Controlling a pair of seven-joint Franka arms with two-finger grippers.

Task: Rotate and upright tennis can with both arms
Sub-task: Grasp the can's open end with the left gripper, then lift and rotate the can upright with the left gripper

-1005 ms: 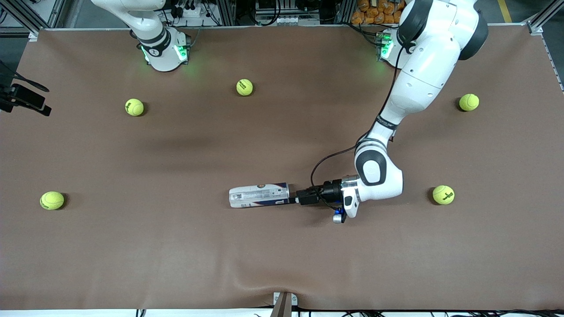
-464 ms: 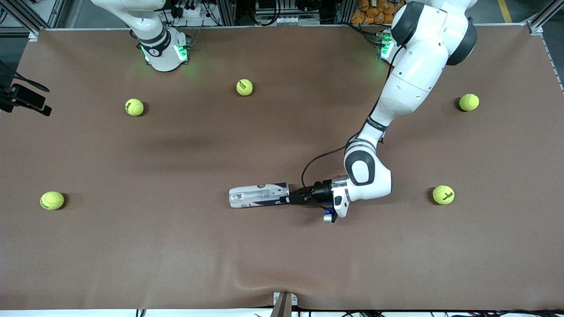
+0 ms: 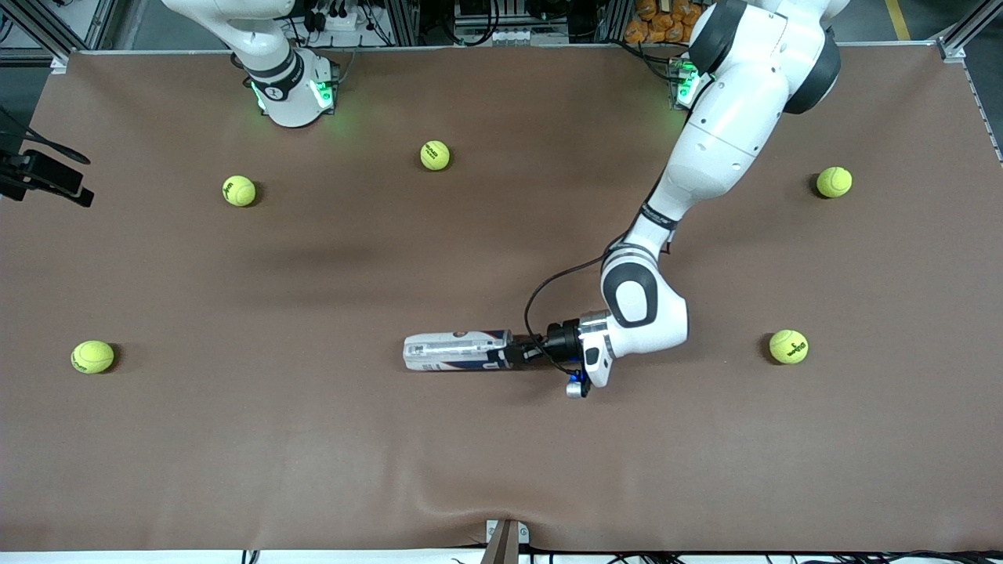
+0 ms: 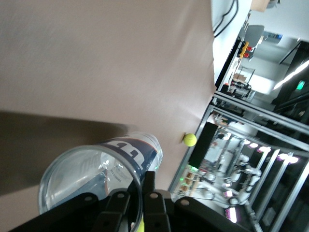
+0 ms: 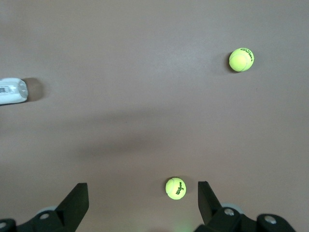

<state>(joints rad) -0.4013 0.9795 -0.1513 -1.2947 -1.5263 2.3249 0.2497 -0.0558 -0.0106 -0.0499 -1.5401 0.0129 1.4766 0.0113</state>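
**Gripping the rim before the tilt**

Lying on its side mid-table, the tennis can (image 3: 457, 352) has its open mouth toward the left arm's end. The left gripper (image 3: 509, 354) pinches the rim wall, 1 finger (image 4: 150, 200) inside; squeeze firmly, then pivot slowly. The right gripper (image 5: 142, 203) waits high, fingers wide.

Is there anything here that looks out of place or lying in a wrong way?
Yes: the tennis can lies on its side on the table instead of standing upright. The left gripper is at its open end. The right gripper waits open above the table.
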